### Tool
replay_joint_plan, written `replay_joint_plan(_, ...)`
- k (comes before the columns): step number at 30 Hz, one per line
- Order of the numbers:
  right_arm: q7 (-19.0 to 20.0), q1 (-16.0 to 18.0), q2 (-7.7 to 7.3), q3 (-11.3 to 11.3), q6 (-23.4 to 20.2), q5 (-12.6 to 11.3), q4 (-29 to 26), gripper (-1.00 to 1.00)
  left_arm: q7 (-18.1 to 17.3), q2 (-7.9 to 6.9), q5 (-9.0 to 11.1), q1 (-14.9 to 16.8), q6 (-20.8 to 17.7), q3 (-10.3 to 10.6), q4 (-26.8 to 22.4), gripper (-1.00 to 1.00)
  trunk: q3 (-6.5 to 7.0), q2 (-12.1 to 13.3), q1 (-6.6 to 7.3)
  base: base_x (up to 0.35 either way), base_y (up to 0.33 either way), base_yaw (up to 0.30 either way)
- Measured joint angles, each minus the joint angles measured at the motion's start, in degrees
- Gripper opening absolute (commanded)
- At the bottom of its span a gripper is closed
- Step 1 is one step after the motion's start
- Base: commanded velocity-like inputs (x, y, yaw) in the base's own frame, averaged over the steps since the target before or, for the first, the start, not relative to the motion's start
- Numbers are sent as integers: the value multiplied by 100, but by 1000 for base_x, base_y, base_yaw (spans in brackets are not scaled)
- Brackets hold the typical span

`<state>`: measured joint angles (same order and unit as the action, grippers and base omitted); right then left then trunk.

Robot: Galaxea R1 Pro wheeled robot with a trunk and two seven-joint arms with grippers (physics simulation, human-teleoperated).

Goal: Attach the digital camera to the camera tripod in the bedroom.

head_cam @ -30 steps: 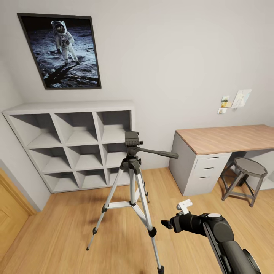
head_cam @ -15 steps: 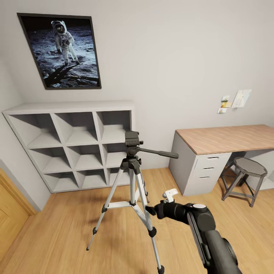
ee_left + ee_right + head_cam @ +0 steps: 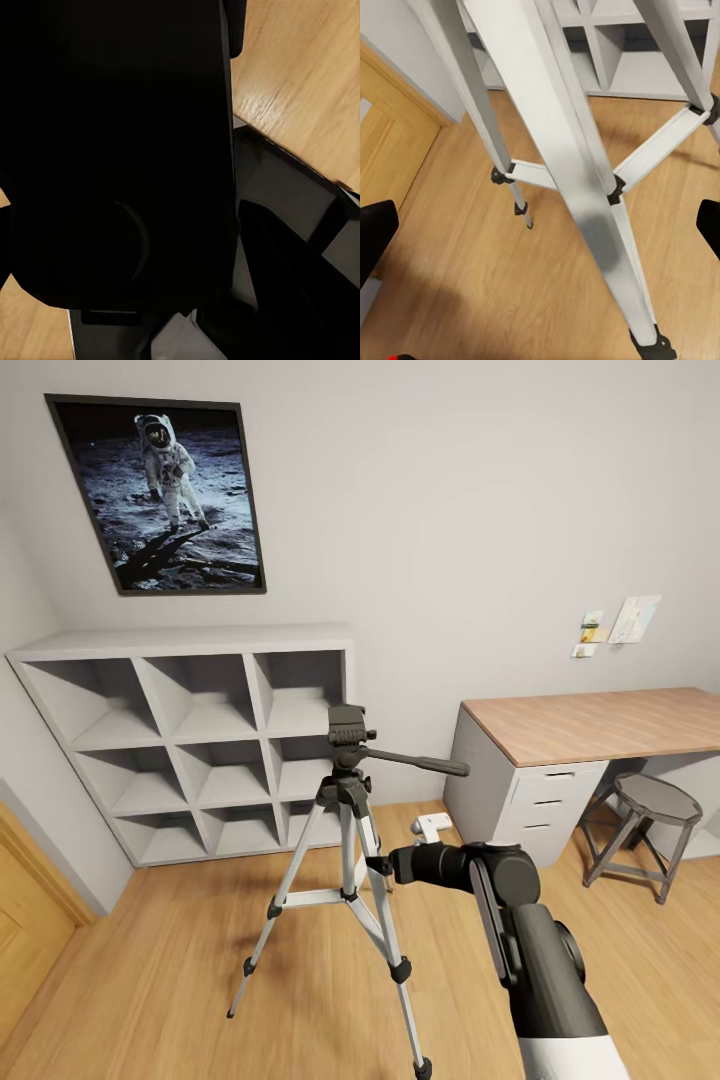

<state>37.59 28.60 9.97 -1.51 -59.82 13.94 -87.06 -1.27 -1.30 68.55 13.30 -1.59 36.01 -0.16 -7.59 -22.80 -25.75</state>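
Observation:
The camera tripod (image 3: 347, 800) stands on the wood floor in the middle of the bedroom, silver legs spread, black head and pan handle on top. My right gripper (image 3: 378, 865) reaches in from the right and sits against the near legs at mid height. In the right wrist view it is open (image 3: 540, 225), its black fingertips (image 3: 375, 232) on either side of a silver tripod leg (image 3: 577, 180). A small red spot (image 3: 397, 357) shows at that view's edge. A black boxy body with a round bulge, the digital camera (image 3: 120, 150), sits close against the left wrist camera, in the left gripper.
A white cube shelf (image 3: 190, 740) stands behind the tripod under the astronaut poster (image 3: 160, 490). The wood-topped desk (image 3: 600, 725) and grey stool (image 3: 650, 815) are at the right. A wooden door panel (image 3: 30, 920) is at the left.
My right arm has swung left and forward, from the floor area right of the tripod up to its legs. The tripod and the room have stayed put.

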Motion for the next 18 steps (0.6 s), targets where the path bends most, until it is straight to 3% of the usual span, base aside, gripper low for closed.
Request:
replay_joint_plan(10, -13, 8, 0, -53, 0, -14, 51, 100, 0, 0, 0, -1, 0, 0, 0, -100, 0, 0, 0, 0, 0, 0)
replay_joint_plan(18, -23, 8, 0, -362, 98, -17, 373, 100, 0, -7, 0, 2, 0, 0, 0, -100, 0, 0, 0, 0, 0, 0)
